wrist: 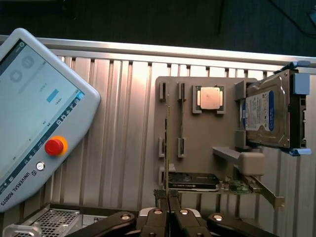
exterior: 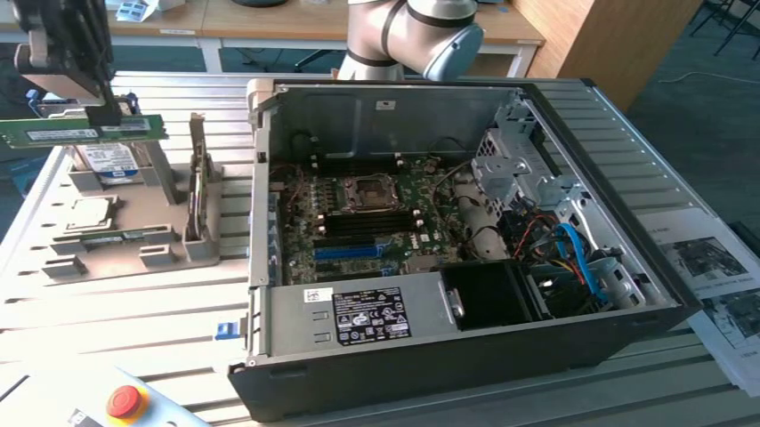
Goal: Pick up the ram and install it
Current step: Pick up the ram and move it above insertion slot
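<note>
Ram, the long thin green circuit-board stick (exterior: 60,133), sits clamped in our black metal gripper (exterior: 117,116), its long axis level; we see the blue motherboard slots (exterior: 351,252) at four o'clock from it.

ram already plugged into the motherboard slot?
No, the ram is gripped in the jaws above the grey tray, outside the computer case.

slatted table (exterior: 119,307) with case (exterior: 356,387), tray (exterior: 113,255), pendant (exterior: 125,402)
</note>
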Available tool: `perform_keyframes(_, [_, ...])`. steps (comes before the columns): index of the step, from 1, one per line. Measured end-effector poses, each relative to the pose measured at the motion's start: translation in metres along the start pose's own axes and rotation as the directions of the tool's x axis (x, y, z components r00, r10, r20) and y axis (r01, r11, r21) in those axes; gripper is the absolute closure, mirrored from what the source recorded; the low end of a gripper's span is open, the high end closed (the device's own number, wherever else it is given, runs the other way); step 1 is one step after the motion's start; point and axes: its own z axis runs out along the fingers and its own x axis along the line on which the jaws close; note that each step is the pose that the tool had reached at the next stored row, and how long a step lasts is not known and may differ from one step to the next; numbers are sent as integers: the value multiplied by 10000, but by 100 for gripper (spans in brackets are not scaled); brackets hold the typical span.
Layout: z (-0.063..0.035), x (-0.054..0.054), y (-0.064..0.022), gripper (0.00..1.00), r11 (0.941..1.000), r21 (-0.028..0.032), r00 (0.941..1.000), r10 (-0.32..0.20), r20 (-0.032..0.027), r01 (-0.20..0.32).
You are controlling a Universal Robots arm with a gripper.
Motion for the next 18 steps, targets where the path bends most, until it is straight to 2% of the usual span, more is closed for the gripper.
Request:
perform_keyframes(9, [-7,11,-226,88,10000,0,10000,-1,0,1])
perform_keyframes(11, [-9,15,-316,88,10000,1,10000,1,1,-1])
perform_keyframes(18, [-16,28,-547,88,10000,0,10000,0,0,0])
